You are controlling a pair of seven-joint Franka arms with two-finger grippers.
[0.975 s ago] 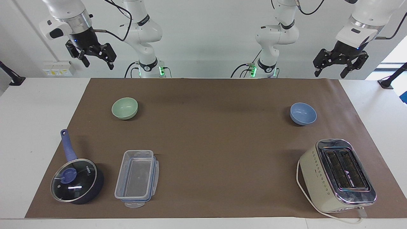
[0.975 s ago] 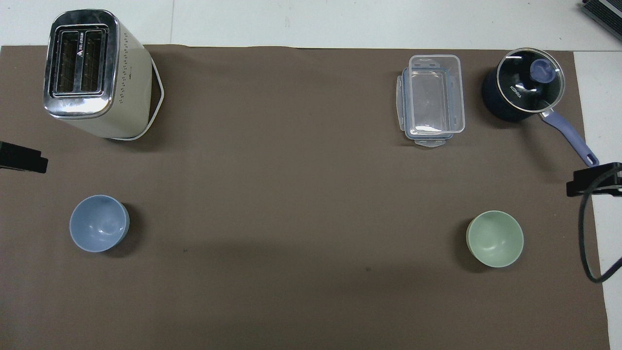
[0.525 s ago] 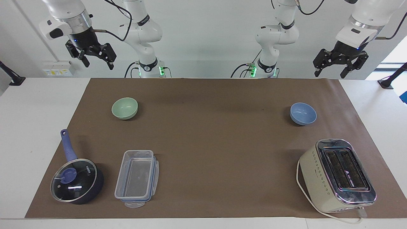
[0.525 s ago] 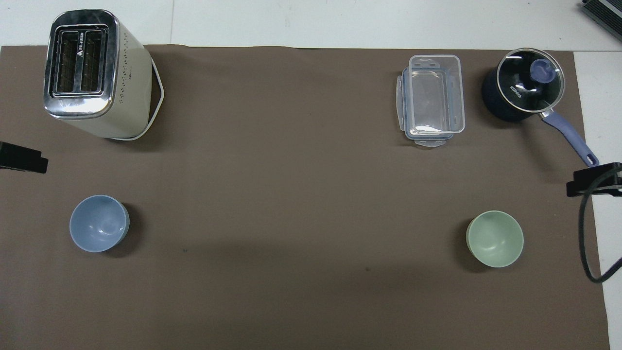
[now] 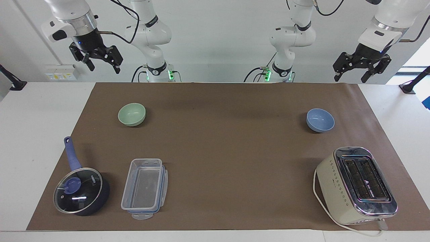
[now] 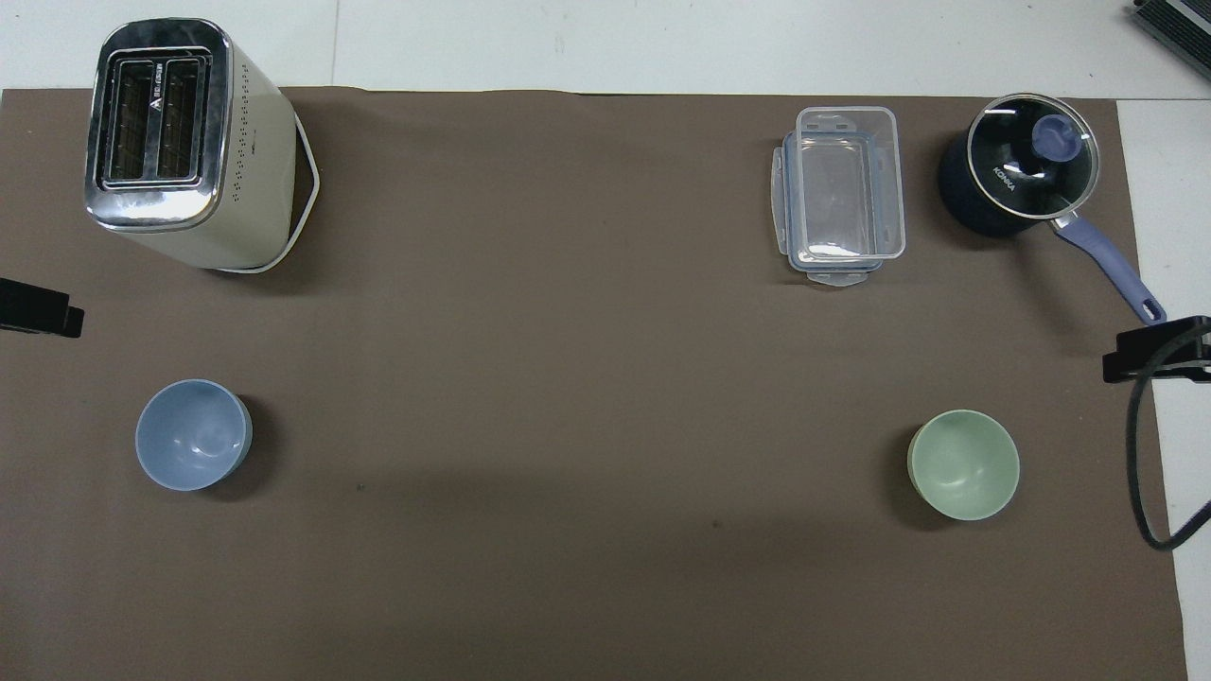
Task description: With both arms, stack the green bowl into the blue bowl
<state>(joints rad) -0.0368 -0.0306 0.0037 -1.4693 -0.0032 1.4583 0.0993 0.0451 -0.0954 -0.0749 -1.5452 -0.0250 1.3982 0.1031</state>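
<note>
- The right end effector (image 5: 102,60) hangs high in the air at the right arm's end of the worktop (image 5: 33,111), fingers spread and holding nothing; the green bowl (image 5: 131,114) sits on the brown mat (image 5: 228,148) below it and a little toward the table's middle, well apart from it.
- The left end effector (image 5: 362,67) hangs high at the left arm's end, also spread and holding nothing; the blue bowl (image 5: 320,120) sits below it, toward the middle, well apart.
- Both bowls stand upright and open-side up, far from each other, so the job looks barely begun: the step in hand is the first reach.
- To do it well, the right end effector should come straight down over one side of the green bowl's rim, one finger inside and one outside, and pinch the wall, not the whole bowl.
- The rim is smooth and matte-looking, so a firm, level pinch should keep it from tipping.
- The left end effector would do best to take the blue bowl the same way, or steady it, so it does not slide when the green one drops in.
- From this distance I cannot judge wall thickness, so the pinch depth is a guess.
- The saucepan (image 5: 80,190), clear box (image 5: 144,188) and toaster (image 5: 356,185) lie away from either path.
</note>
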